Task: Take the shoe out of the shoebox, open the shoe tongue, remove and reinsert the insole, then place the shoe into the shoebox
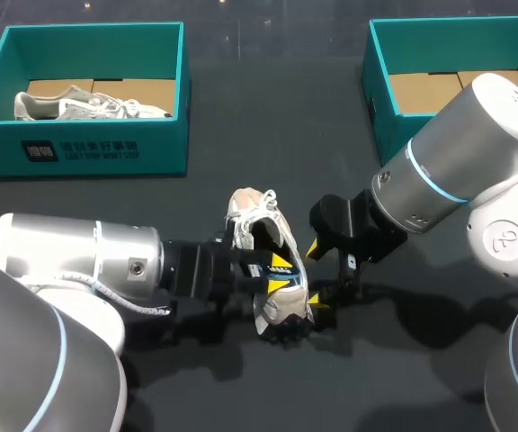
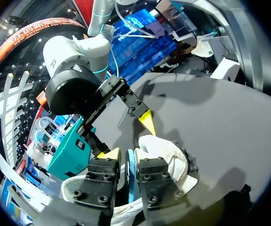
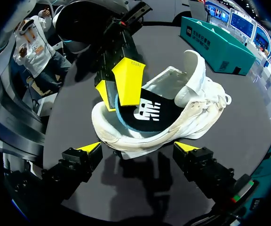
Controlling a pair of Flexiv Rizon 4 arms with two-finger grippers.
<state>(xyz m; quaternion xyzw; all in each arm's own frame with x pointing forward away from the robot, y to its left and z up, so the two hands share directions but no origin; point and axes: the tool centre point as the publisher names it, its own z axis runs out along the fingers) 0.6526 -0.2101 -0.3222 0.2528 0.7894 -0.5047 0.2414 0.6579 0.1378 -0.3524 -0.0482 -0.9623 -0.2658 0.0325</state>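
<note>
Your left claw is reaching in from the left and clenching on the insole, its two yellow tips closing from both sides on the blue-edged end of that black insole. The insole is sitting inside the white sneaker, with its pinched end poking up out of the shoe's opening. In your left wrist view the thin blue edge is showing between the two black fingers, with the sneaker's white upper bulging just beside them.

The sneaker is lying in the middle of the dark desk, toward the near side and well apart from both boxes. It is upright, so its opening is facing up. Its laces are hanging loose at the far end. You cannot tell from these views whether the sole is resting on the desk or lifted slightly off it.

Your right claw is coming in from the right and standing released, its yellow tips spread wide. It is waiting just beside the right flank of the sneaker. In your right wrist view the sneaker is lying just ahead of the spread fingers, and neither tip is touching it.

At the far left, a teal shoebox is holding a second pale sneaker lying on its cardboard floor. At the far right, another teal shoebox is standing open, showing its brown cardboard floor.
</note>
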